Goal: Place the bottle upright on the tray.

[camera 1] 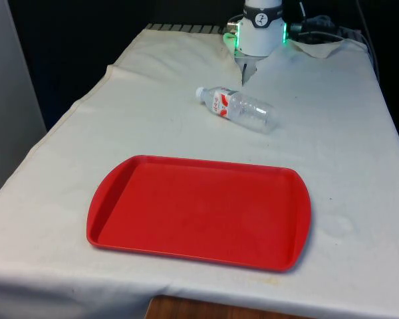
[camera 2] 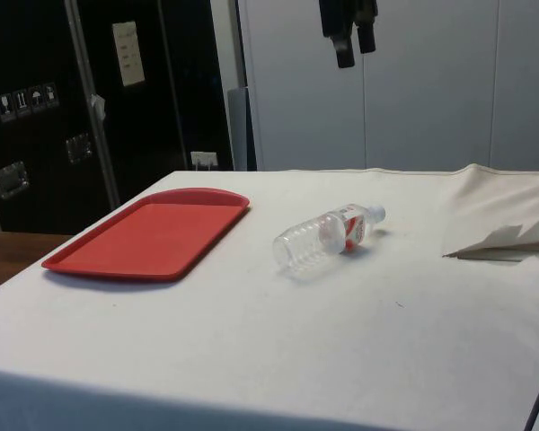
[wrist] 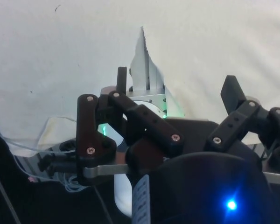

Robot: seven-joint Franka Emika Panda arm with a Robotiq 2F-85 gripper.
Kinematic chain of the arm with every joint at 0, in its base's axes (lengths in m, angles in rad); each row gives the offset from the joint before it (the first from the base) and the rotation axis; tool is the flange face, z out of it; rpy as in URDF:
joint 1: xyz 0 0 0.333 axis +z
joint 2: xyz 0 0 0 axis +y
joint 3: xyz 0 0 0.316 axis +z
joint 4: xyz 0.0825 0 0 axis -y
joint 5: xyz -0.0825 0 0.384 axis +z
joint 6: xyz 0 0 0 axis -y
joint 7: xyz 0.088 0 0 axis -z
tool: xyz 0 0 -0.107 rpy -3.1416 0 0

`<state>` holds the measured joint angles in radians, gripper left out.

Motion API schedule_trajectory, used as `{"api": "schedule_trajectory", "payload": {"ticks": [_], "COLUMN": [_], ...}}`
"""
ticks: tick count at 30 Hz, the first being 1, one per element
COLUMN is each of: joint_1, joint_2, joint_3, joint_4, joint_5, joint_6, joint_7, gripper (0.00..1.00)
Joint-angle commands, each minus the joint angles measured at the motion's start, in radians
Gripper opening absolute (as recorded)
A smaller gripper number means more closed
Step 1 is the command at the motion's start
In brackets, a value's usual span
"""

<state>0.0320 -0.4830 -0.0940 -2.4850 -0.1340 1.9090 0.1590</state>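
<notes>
The bottle (camera 1: 238, 108) lies flat on the bench (camera 1: 359, 159), cap pointing far-left, well below the raised claw (camera 2: 350, 40), whose fingers are spread and empty

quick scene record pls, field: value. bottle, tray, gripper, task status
bottle: clear plastic water bottle, red-and-white label, white cap, lying on its side on the white cloth
tray: red tray, nothing on it, apart from the bottle
gripper: black gripper high above the table, fingers apart, holding nothing
contact: none between gripper and bottle
task status: bottle not yet grasped, not on tray
</notes>
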Motion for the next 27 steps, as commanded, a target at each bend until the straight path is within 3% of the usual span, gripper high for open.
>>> {"api": "schedule_trajectory", "payload": {"ticks": [1,16,18,19,26,27], "joint_1": [-0.004,-0.013,-0.008,-0.014,-0.013,-0.018], "joint_2": [0.002,0.017,0.016,0.02,0.032,0.033], "joint_3": [0.001,-0.007,-0.008,-0.008,-0.012,-0.01], "joint_4": [-0.003,-0.027,-0.025,-0.032,-0.039,-0.044], "joint_5": [-0.003,-0.012,-0.007,-0.014,-0.016,-0.024], "joint_6": [0.006,0.02,0.01,0.025,0.023,0.034], "joint_7": [0.01,0.098,0.094,0.107,0.137,0.151], "gripper": [1.0,1.0,1.0,1.0,1.0,1.0]}}
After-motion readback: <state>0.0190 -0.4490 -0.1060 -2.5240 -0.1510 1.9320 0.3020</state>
